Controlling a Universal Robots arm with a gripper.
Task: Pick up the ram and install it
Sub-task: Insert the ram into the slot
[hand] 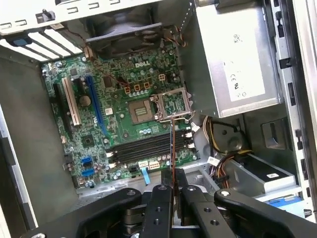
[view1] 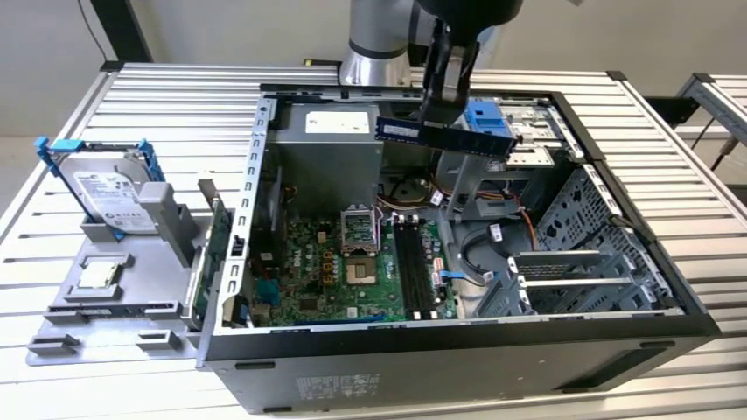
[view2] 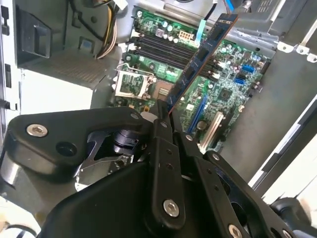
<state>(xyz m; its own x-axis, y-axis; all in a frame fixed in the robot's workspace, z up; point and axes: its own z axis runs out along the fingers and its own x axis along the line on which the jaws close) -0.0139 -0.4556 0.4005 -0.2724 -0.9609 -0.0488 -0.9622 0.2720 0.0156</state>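
Note:
The ram (view1: 446,136), a long dark bluish stick with a small pale label, hangs slightly tilted above the back of the open computer case (view1: 467,341). My gripper (view1: 440,107) is shut on the stick's top edge and comes down from above. In the second wrist view the ram (view2: 200,57) runs out from between the fingers (view2: 159,130), over the green motherboard (view2: 233,74). In the first wrist view the ram (hand: 172,144) shows edge-on as a thin line above the black memory slots (hand: 141,147). The memory slots (view1: 414,258) lie well below the stick, with nothing in them.
A silver hard drive in a blue bracket (view1: 108,188) stands on a grey holder at the exterior view's left. A green expansion card (view1: 217,249) stands upright beside the case wall. Inside are the power supply (view1: 332,131), the CPU socket (view1: 357,229), loose cables (view1: 478,262) and a drive cage (view1: 583,280).

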